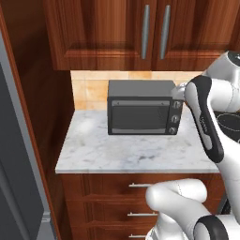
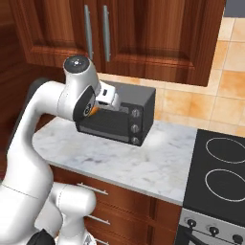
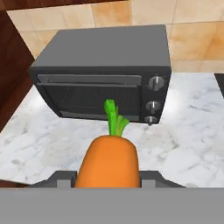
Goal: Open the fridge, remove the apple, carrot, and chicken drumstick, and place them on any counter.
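Gripping orange green-topped carrot point(image 3: 109, 161)

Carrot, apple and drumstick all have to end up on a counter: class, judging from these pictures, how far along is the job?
Done: the carrot is out of the fridge, held in the gripper. In hand: it hangs above the marble counter, in front of the toaster oven, not yet set down. Left: placing it. No apple or drumstick lies on the visible counter, so those appear outstanding.

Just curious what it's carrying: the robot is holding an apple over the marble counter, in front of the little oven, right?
Not quite: it is a carrot, orange with a green stalk, not an apple. The hand view shows it held between the fingers, over the marble counter in front of the little oven.
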